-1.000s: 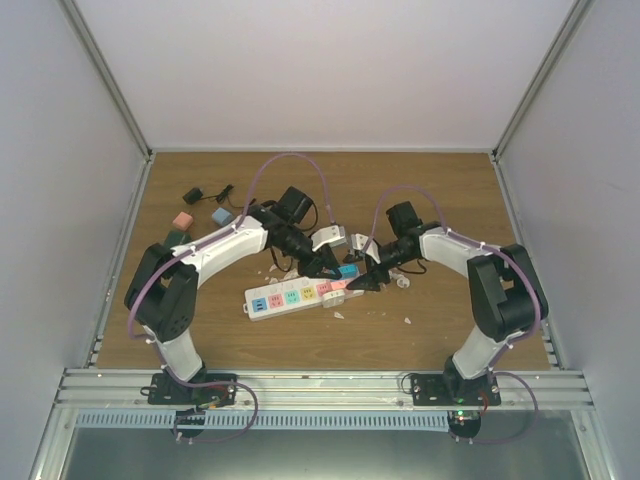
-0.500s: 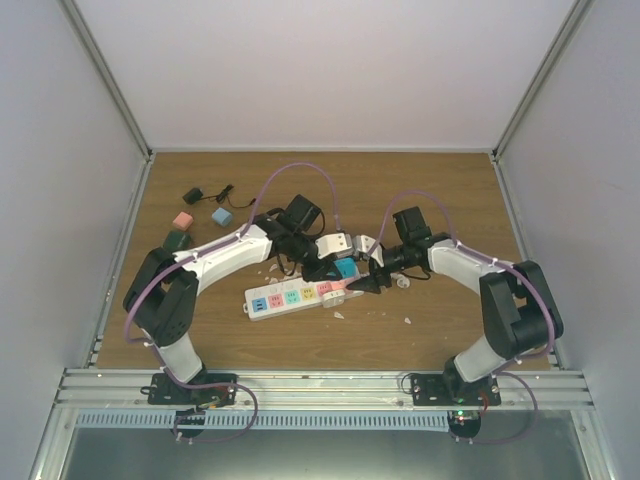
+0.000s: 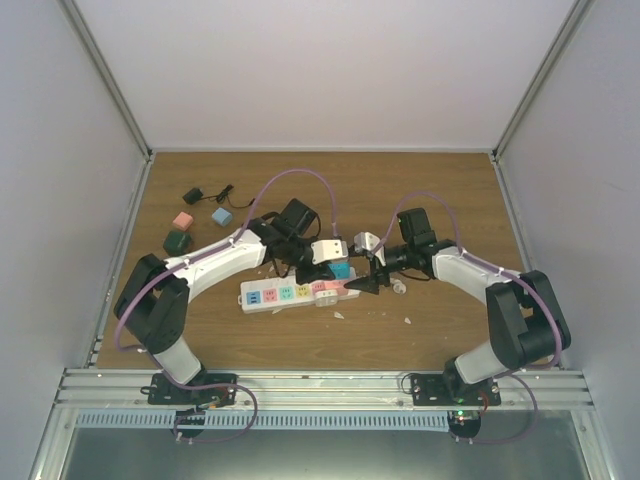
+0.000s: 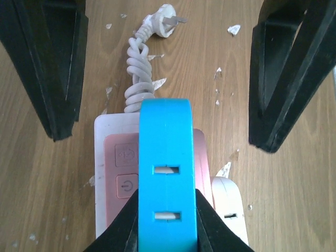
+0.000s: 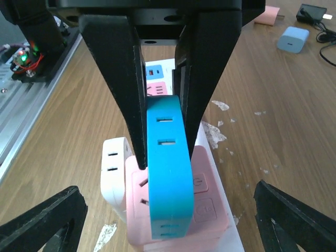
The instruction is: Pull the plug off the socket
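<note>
**Left pincer (image 4: 167, 192) clamped on the blue plug (image 4: 166, 157); right pincer (image 5: 167, 187) spread wide around it**

The socket strip (image 3: 285, 293) lies flat on the wooden table (image 3: 440, 200), a little nearer the front edge than the middle. It runs left to right between the two arms. Its coiled white cord (image 4: 139, 79) trails off the right-hand end, and the cord's own plug lies loose on the wood.

The blue plug stands upright on the pink socket face (image 5: 210, 210) at that cord end, its lower edge against the pink surface. Whether its prongs are in the holes cannot be told.

The left pincer reaches in from the left and is closed tight on the plug. One black finger (image 5: 123, 89) presses each broad side, so the plug sits squarely between the tips.

The right pincer comes in from the opposite side and faces the left one. Its fingers (image 5: 50, 220) are spread about as far as they go and hold nothing. They stand on either side of the strip's pink end, apart from both the plug and the strip, with the plug midway in the gap.

A white adapter (image 5: 113, 163) sits just beside the blue plug, against the strip's long edge and outside the left pincer's grip.
</note>
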Tool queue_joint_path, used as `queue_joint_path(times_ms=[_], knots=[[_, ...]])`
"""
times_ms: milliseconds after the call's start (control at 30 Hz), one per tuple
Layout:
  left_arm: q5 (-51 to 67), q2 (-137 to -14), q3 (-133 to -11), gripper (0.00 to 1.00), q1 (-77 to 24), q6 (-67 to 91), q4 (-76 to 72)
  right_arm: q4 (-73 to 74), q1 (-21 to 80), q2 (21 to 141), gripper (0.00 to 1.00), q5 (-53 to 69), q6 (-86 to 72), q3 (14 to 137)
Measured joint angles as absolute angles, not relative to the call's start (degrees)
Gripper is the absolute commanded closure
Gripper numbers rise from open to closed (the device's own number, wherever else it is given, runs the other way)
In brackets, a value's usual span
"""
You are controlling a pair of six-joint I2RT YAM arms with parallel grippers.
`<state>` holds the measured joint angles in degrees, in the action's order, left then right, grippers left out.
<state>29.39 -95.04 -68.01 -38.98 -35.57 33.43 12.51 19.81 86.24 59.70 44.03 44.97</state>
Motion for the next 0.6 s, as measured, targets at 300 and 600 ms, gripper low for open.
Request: queue_joint_path(times_ms=[300, 600], knots=[[28.86, -92.18, -66.48, 0.94, -34.57, -43.13, 37.6, 5.39, 22.33, 86.26, 0.09, 60.93, 39.62, 43.16], [29.61, -90.15, -65.04, 0.93, -32.69, -48.49, 40.53, -6.13, 25.65, 88.95, 0.08, 59.37, 34.46, 39.57]])
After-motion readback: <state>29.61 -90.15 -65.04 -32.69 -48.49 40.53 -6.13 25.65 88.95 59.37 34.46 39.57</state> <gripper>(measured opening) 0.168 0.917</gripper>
